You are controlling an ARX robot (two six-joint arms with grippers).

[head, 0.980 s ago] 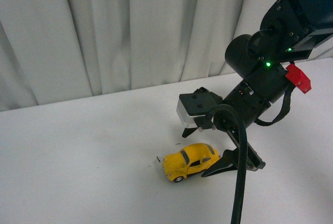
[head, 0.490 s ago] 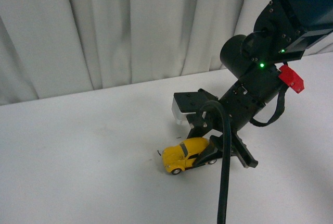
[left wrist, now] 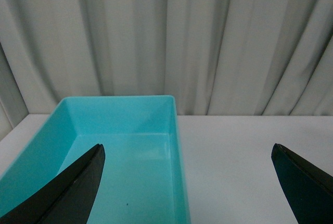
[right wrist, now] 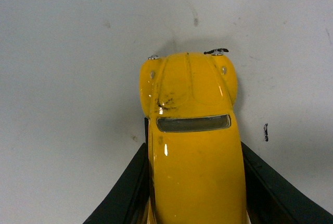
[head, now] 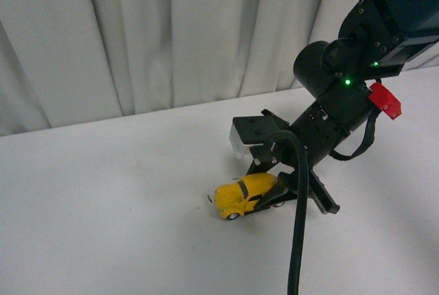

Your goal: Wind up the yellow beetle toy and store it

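At the right arm's end, the right gripper (head: 257,191) is lowered to the table (head: 103,226) with its two black fingers (right wrist: 130,187) closed in on the yellow beetle toy (head: 236,197), one finger along each flank. The right wrist view shows both fingers lying against the rear half of the body, while the hood and front bumper project beyond the fingertips. The toy's wheels appear to rest on the white surface; it sits in the right half of the table, well clear of the far edge, nose toward the left. A small dark speck (head: 208,201) marks the table just beside the nose. Behind the far edge hangs a pale pleated curtain (head: 171,34).

The left gripper (left wrist: 187,148) holds nothing – its dark fingertips stand wide apart. Beyond them a turquoise bin (left wrist: 119,109) sits on the table near the curtain, with bare white surface beside its long wall.
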